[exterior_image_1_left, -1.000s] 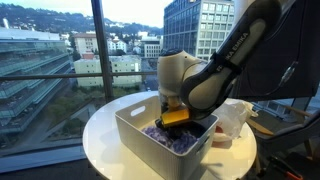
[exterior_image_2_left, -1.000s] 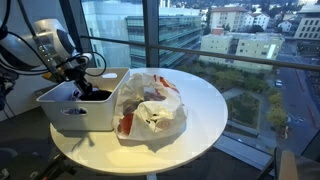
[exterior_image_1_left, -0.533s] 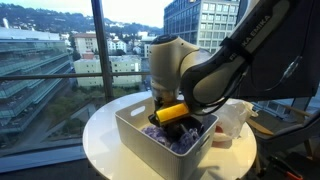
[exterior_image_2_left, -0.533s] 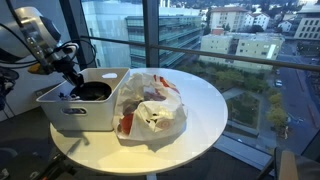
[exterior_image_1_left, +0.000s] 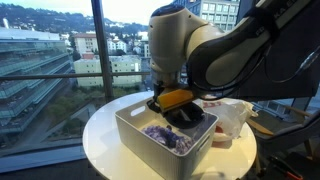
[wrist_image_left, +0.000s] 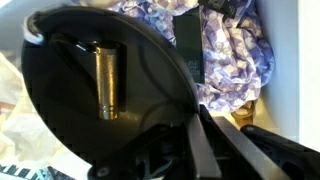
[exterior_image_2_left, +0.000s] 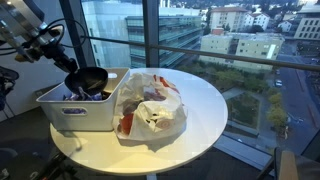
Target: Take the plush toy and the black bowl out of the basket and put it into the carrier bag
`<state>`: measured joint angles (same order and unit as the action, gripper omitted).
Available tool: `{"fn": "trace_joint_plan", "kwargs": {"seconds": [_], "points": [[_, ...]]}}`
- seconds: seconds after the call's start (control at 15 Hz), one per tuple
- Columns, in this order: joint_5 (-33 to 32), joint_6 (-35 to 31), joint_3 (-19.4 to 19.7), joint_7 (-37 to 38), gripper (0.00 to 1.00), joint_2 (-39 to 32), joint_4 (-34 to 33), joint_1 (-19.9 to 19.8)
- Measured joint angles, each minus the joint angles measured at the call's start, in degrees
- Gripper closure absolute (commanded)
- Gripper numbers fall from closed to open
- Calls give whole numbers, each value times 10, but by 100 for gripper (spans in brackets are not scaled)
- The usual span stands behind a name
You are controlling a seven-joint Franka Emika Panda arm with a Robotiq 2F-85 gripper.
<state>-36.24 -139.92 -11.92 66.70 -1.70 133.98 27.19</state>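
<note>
My gripper [wrist_image_left: 192, 140] is shut on the rim of the black bowl [wrist_image_left: 100, 90] and holds it lifted above the white basket [exterior_image_2_left: 75, 112]. The bowl shows in both exterior views [exterior_image_2_left: 90, 80] [exterior_image_1_left: 186, 117], hanging over the basket [exterior_image_1_left: 150, 150]. The plush toy [wrist_image_left: 235, 55], purple and white patterned, lies in the basket below the bowl; it also shows in an exterior view [exterior_image_1_left: 162, 135]. The carrier bag [exterior_image_2_left: 150, 100], white with red print, lies beside the basket on the round table. A yellow band on the wrist [exterior_image_1_left: 175, 98] is above the bowl.
The round white table [exterior_image_2_left: 200, 110] stands by large windows. A dark object [wrist_image_left: 190, 40] lies among the plush in the basket. The bag also shows at the table's far side [exterior_image_1_left: 232, 120].
The gripper has risen out of the basket with the black bowl in it; the bowl went from inside the basket to above its rim.
</note>
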Motion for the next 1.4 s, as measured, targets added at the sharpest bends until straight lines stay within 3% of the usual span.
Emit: {"fn": "trace_joint_plan", "kwargs": {"seconds": [0.6,1.07,1.4], "points": [[-27,4,-47,41,90,134,64,-61],[23,-27,-41,63,90,251,192,-135],[-17,-79,-13,67,90,304,248,-199]]}}
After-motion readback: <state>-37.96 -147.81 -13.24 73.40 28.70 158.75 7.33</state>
